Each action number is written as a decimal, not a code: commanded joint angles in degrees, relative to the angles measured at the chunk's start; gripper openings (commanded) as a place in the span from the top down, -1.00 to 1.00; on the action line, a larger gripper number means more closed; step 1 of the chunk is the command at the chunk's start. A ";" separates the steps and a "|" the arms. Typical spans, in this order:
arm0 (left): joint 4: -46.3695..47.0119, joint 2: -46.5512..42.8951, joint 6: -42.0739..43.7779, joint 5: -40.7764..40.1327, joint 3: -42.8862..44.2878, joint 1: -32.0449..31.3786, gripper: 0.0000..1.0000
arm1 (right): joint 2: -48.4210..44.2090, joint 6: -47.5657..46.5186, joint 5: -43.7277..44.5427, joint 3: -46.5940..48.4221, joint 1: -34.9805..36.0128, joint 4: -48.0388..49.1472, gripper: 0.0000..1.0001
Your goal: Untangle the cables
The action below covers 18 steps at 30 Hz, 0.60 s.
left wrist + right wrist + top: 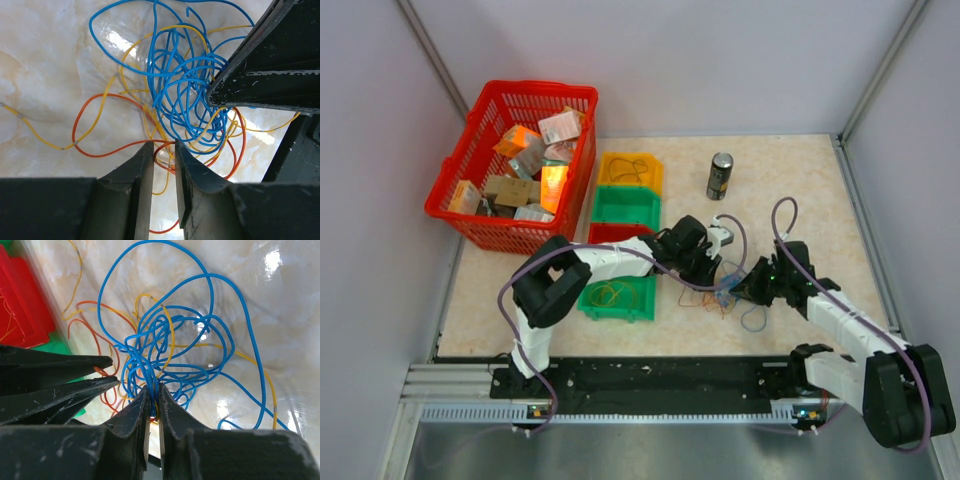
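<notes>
1. Near my arms, on the table (800, 200), the cables (730, 298) lie in a loose blue, yellow and orange tangle, beside a green bin (617, 297).
2. My right gripper (152, 397) is pinched almost closed on blue strands.
3. My left gripper (164, 155) has its jaws narrowly apart, an orange strand crossing the gap.
4. Farther back stand a can (720, 176) and a red basket (485, 130) of boxes.

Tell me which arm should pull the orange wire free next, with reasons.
Left. The left gripper straddles the orange wire, jaws apart; the right gripper is shut on blue wire, anchoring the tangle.
</notes>
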 commanded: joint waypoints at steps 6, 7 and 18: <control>1.33 -5.58 0.24 -0.09 -1.36 -0.16 0.94 | 1.29 -1.24 0.24 1.75 0.34 2.13 0.81; 1.25 -6.29 0.15 -0.10 -1.62 -0.16 1.00 | 1.29 -1.32 0.41 1.67 0.25 2.04 0.81; -3.07 -25.51 0.59 -10.63 -1.80 -0.43 1.00 | -2.49 -0.09 21.57 2.98 -2.11 -8.67 0.84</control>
